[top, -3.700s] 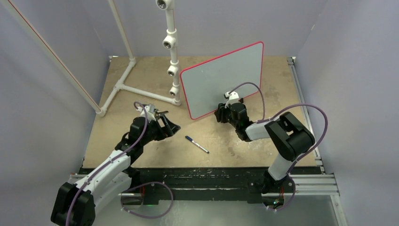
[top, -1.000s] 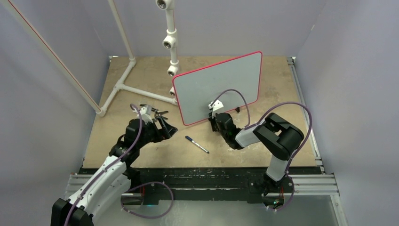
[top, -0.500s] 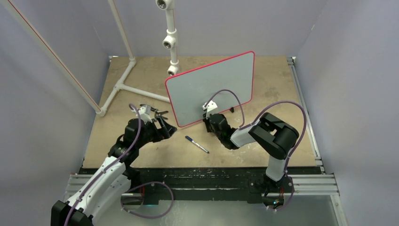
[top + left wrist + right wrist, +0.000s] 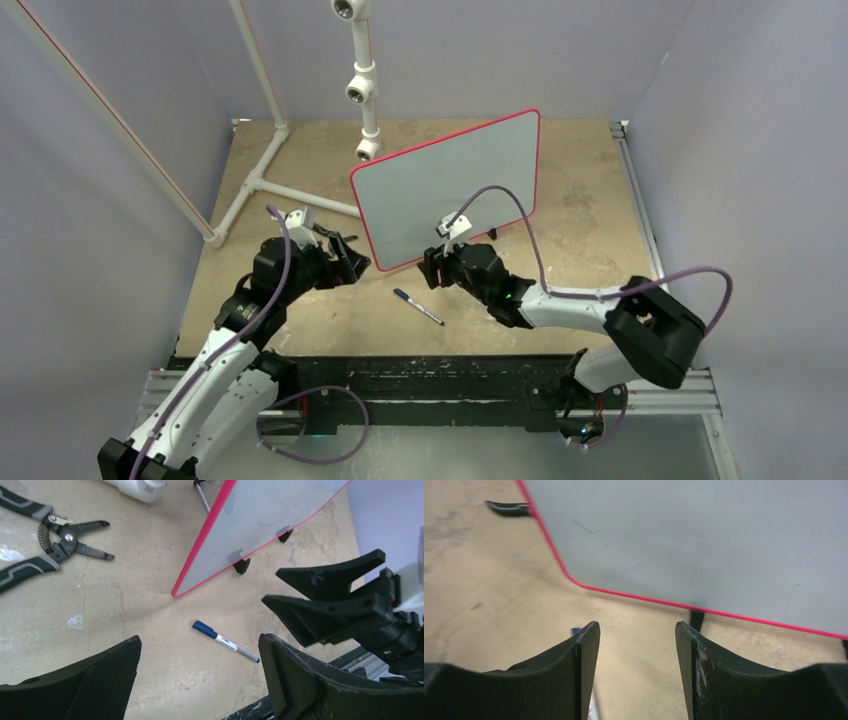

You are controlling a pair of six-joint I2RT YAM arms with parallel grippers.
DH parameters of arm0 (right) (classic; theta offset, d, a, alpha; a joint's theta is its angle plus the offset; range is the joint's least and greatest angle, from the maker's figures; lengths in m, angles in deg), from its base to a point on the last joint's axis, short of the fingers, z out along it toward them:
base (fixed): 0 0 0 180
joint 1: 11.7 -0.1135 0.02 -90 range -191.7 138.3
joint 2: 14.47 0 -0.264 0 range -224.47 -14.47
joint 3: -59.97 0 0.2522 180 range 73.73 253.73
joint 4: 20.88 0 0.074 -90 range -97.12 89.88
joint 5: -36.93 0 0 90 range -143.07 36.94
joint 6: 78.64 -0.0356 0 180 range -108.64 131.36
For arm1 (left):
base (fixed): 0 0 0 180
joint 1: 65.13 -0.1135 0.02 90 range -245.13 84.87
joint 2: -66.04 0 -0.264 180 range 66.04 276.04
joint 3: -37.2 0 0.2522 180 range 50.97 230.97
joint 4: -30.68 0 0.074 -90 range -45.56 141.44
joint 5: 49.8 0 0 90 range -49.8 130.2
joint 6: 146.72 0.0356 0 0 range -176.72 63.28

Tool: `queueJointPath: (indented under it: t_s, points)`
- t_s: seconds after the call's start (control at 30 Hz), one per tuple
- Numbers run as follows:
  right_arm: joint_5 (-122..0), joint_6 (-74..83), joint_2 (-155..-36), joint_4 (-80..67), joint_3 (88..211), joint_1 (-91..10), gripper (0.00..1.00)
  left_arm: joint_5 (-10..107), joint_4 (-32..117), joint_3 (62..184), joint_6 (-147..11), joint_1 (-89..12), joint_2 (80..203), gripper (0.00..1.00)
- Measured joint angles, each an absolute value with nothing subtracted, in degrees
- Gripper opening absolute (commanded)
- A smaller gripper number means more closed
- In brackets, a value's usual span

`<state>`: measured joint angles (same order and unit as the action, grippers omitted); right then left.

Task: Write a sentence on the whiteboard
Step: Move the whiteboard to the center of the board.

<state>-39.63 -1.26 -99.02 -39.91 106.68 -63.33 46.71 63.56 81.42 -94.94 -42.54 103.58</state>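
Your right arm stretches low and leftward across the tabletop [image 4: 580,250]; the right gripper [image 4: 430,270] sits parted and empty just before the whiteboard's [image 4: 450,185] near bottom edge. Your left arm reaches forward, the left gripper [image 4: 356,262] spread wide, holding nothing, beside the board's lower left corner. The whiteboard stands mid-tabletop, with a marker [image 4: 418,307] lying nearer.

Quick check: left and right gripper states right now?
Left gripper: open, empty.
Right gripper: open, empty, facing the whiteboard.

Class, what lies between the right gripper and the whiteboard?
Only bare table, seen in the right wrist view, separates the right gripper from the whiteboard and its red edge.
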Motion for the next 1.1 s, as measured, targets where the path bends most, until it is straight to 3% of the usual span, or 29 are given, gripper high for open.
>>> queueJointPath:
  t_s: [0.3,0.53,1.1]
  points:
    - [-46.7,-5.8,-91.2,-27.0,106.6,-69.7,0.57,49.6,68.0,90.0,-82.5,-42.5,104.8,0.85]
    - [-44.8,-9.2,-98.4,-15.8,111.8,-76.8,0.47,53.5,65.1,93.3,-71.6,-42.5,105.5,0.85]
    - [-37.5,-11.8,-102.0,-7.8,115.3,-78.4,0.43,57.1,61.3,90.4,-66.1,-42.5,103.2,0.85]
